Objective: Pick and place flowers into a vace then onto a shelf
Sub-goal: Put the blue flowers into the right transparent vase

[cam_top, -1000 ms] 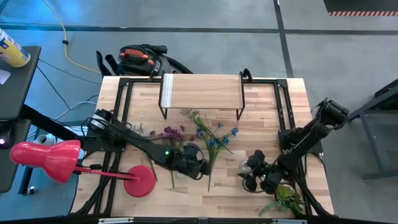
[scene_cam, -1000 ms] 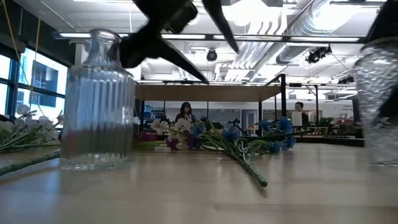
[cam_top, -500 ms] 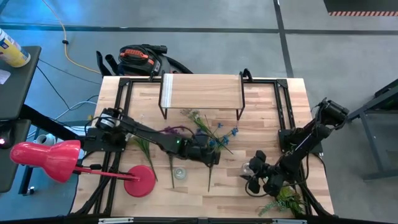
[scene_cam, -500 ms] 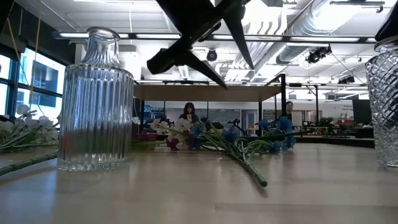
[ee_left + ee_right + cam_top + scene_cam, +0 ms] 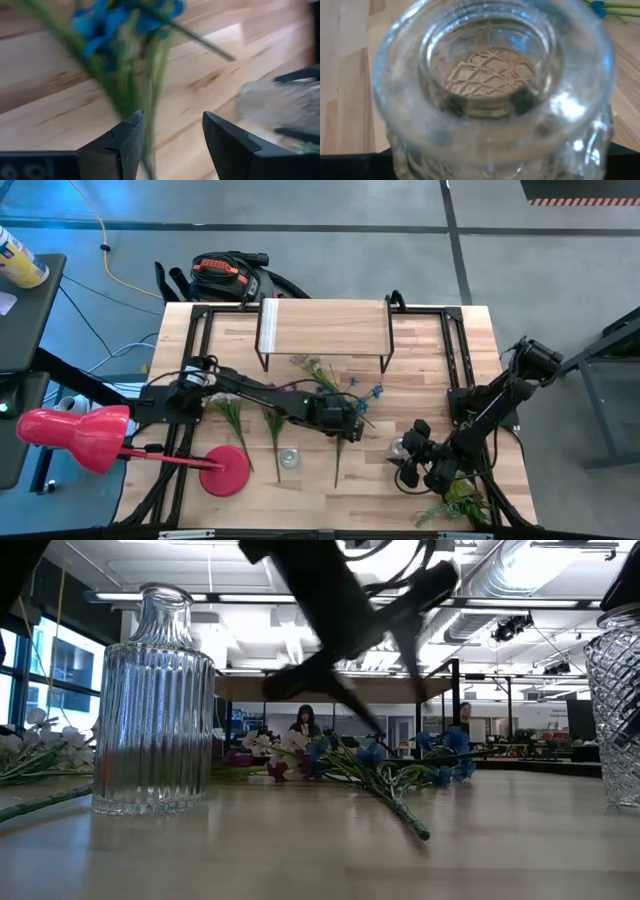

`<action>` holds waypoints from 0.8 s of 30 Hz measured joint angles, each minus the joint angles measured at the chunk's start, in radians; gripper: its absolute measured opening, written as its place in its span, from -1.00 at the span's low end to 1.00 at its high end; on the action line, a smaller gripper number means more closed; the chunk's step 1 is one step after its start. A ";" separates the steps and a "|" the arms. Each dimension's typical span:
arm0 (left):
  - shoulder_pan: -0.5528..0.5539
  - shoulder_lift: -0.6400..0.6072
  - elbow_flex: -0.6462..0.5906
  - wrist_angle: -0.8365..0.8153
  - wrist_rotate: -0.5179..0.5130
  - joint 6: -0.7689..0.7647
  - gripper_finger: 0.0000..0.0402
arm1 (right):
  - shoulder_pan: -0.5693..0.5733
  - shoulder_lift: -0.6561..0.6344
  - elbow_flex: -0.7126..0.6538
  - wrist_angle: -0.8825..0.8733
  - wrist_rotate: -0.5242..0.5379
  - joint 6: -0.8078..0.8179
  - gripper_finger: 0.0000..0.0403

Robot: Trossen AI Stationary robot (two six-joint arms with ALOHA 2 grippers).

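Observation:
A blue-and-white flower stem lies on the table, with blossoms toward the far right and its cut end toward the near edge; it also shows in the low view. My left gripper hovers open just over this stem, one finger on either side, touching nothing. A ribbed glass vase stands alone and upright. My right gripper is part open around a cut-glass vase. The shelf stands at the far edge. My right gripper holds the cut-glass vase around its body, below the rim. It comes slanting down from the table's near right side. The vase itself hides the fingers in the wrist view. The vase stands upright at table height; whether its base touches the table I cannot tell.
White flowers lie in front of the shelf. More green stems lie left of the ribbed vase. A red lamp base stands near left, and a small bushy plant near right.
My left gripper has gone from beside the ribbed vase toward the table's right and far edges, ending over the blue flower stem, fingers still open. The ribbed vase now stands uncovered. My right gripper has shifted a little toward the near right with the cut-glass vase.

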State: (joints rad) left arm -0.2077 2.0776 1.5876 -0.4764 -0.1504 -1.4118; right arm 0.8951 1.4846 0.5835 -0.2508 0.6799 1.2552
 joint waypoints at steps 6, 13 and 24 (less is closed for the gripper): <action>-0.002 0.042 0.059 -0.160 0.007 0.020 0.17 | -0.007 -0.006 -0.001 -0.007 -0.006 0.002 0.31; -0.001 0.072 0.072 -0.194 -0.052 0.004 0.17 | -0.011 -0.013 -0.002 -0.009 -0.008 0.002 0.31; -0.002 0.138 0.072 -0.135 -0.054 0.020 0.17 | -0.011 -0.016 -0.002 -0.010 -0.007 -0.004 0.31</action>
State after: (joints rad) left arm -0.2092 2.2158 1.6596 -0.6117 -0.2044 -1.3918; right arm 0.8837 1.4685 0.5816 -0.2611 0.6731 1.2510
